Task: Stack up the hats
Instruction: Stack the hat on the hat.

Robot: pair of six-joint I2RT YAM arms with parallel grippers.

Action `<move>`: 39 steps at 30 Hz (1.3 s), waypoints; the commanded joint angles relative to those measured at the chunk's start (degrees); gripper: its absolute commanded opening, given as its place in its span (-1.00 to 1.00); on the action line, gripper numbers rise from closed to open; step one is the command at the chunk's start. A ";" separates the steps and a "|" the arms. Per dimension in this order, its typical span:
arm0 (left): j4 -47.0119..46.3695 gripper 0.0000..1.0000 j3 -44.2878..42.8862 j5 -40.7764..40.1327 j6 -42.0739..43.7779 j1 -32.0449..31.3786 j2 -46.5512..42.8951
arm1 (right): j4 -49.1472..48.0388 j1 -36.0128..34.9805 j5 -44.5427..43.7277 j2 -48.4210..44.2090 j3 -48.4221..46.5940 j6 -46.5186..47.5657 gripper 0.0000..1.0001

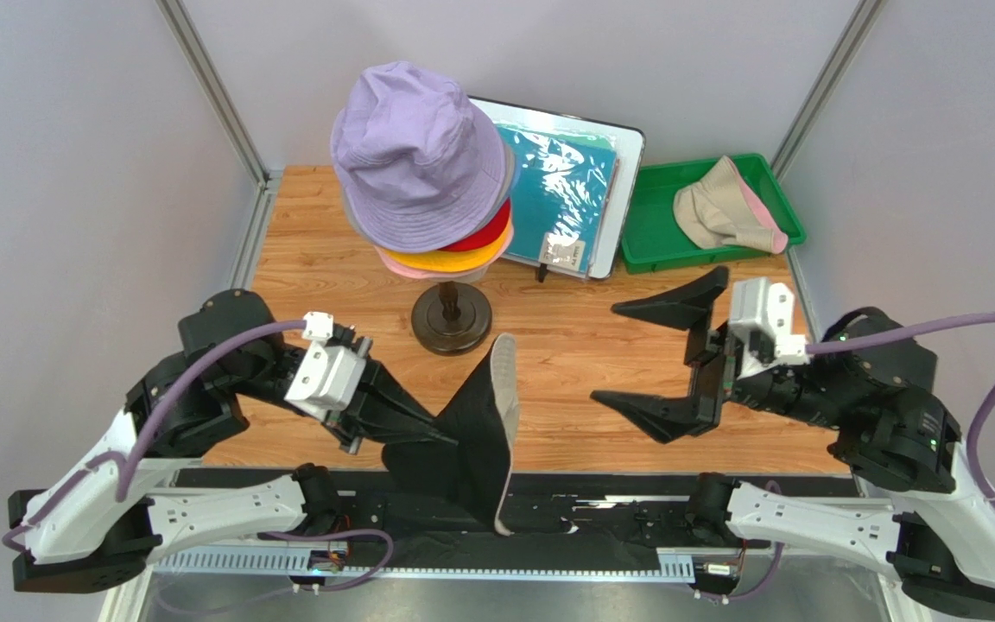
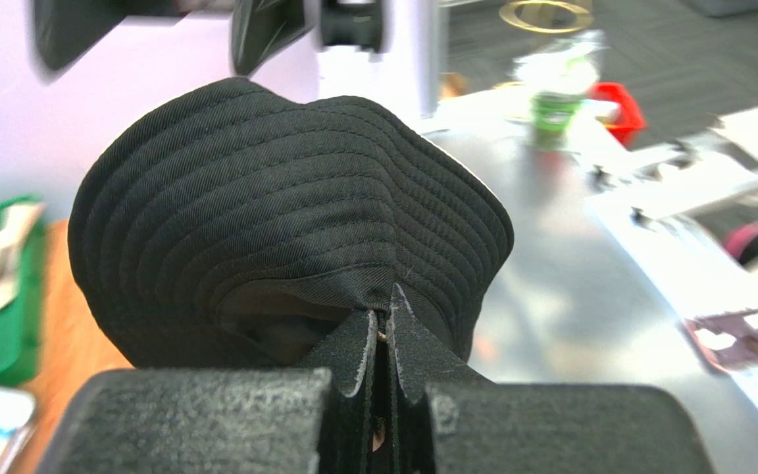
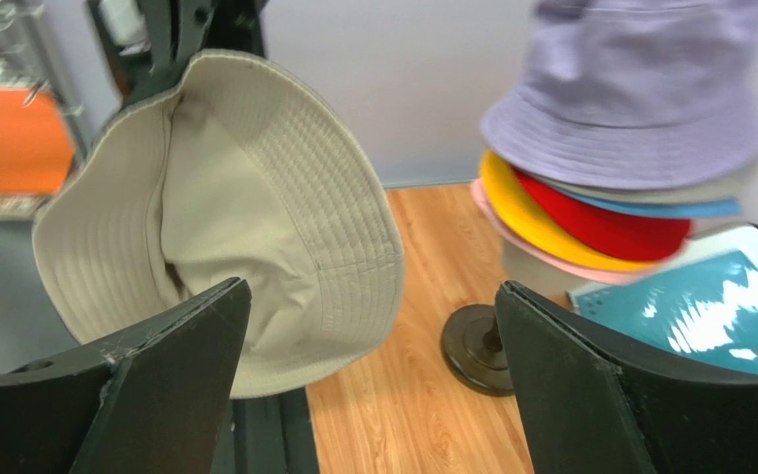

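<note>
Brim of the black hat [image 1: 470, 441] is clamped in the left pincer [image 2: 381, 341], held upright so its beige lining [image 3: 254, 227] faces the wide, empty right pincer [image 1: 604, 355], probably for a handover.

perhaps eight hats [image 1: 418, 149], one green tray [image 1: 652, 223]

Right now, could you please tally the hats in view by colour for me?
lavender hat: 1
grey-beige hat: 1
blue hat: 1
red hat: 1
orange-yellow hat: 1
pink hat: 1
black hat, beige inside: 1
beige hat, in the green tray: 1
Total: 8
</note>
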State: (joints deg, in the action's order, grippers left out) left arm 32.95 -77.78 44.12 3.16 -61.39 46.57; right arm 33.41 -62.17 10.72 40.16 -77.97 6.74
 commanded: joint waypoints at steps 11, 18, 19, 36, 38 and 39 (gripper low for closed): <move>2.03 -1.00 -3.26 19.60 -2.19 0.21 -0.86 | -5.54 0.47 35.67 12.83 -1.65 4.25 0.94; 1.51 -1.00 -2.82 19.87 -1.84 0.21 -0.95 | -12.47 0.47 40.78 16.70 -0.51 -0.31 0.93; 1.33 -1.00 -2.73 20.04 -1.84 0.21 -0.95 | -13.19 0.47 41.57 17.75 -0.25 -0.85 0.93; -3.67 -0.98 6.31 -25.77 -1.74 0.21 -9.47 | 0.76 0.30 -13.03 13.38 -3.67 -13.85 -1.00; -6.48 0.13 8.94 -41.70 -2.89 0.21 -9.83 | 1.39 0.30 -24.84 12.40 -3.50 -16.05 -1.00; -6.67 0.43 9.39 -44.01 -4.11 0.21 -9.57 | 1.74 0.30 -27.13 12.05 -3.50 -16.84 -1.00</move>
State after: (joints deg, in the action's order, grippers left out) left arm 32.58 -71.11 27.97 2.02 -61.30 37.28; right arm 31.14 -62.41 13.91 55.40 -78.91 -3.79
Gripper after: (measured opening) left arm 0.454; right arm 0.007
